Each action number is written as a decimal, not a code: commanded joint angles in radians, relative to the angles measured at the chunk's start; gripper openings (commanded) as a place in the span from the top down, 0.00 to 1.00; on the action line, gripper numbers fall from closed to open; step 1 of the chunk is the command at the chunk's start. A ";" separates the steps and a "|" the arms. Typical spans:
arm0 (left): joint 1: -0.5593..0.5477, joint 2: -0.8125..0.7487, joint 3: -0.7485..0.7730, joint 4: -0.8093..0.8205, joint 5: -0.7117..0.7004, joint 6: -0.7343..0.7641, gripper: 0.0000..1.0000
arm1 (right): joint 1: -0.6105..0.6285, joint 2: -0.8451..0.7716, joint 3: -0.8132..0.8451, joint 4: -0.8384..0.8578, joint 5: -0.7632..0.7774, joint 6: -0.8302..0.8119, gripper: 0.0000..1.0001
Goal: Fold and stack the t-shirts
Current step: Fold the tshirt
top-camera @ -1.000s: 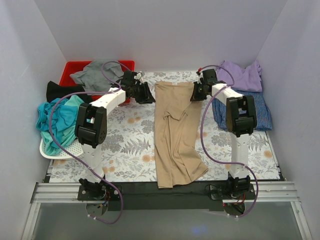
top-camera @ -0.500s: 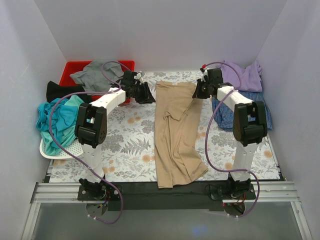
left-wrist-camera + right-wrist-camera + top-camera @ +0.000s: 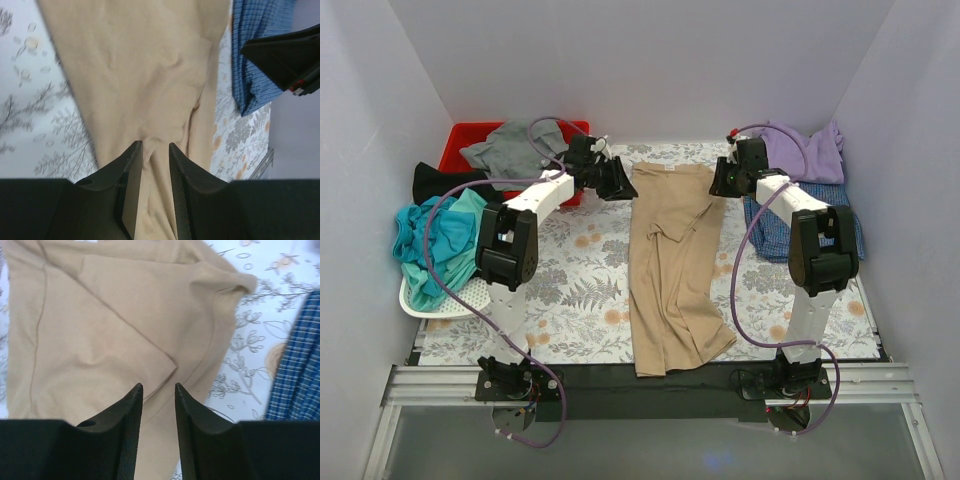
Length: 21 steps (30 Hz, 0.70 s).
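A tan t-shirt (image 3: 670, 260) lies lengthwise down the middle of the table, its sides folded in. My left gripper (image 3: 618, 180) is at the shirt's far left corner. In the left wrist view its jaws (image 3: 155, 145) stand narrow, with nothing between them and the tan cloth (image 3: 145, 75) below. My right gripper (image 3: 720, 183) hovers by the far right corner. In the right wrist view it is open (image 3: 157, 386) above a folded flap of the tan shirt (image 3: 100, 325), with nothing between the fingers.
A lavender shirt (image 3: 805, 150) and a blue-checked shirt (image 3: 850, 225) lie at the back right. A grey shirt (image 3: 505, 150) fills the red bin (image 3: 465, 135), and a black shirt (image 3: 440, 180) lies beside it. A teal shirt (image 3: 435, 240) sits in the white mesh basket (image 3: 450, 300).
My right gripper has opened and let go of the tan shirt's right edge after drawing back toward the far right. The left gripper has shifted slightly toward the back.
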 commanded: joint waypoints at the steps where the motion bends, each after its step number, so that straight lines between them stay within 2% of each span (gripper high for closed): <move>1: 0.002 0.038 0.126 0.038 0.106 -0.017 0.73 | -0.002 -0.021 0.048 0.045 0.167 0.004 0.61; 3: 0.002 0.093 0.207 0.039 0.166 -0.040 0.73 | -0.004 0.013 0.104 0.022 0.259 0.012 0.61; 9: -0.009 0.156 0.272 0.039 0.222 -0.070 0.73 | -0.016 0.155 0.287 -0.058 0.316 0.047 0.60; 21: -0.018 0.199 0.263 0.039 0.235 -0.051 0.72 | -0.033 0.306 0.425 -0.086 0.217 0.142 0.60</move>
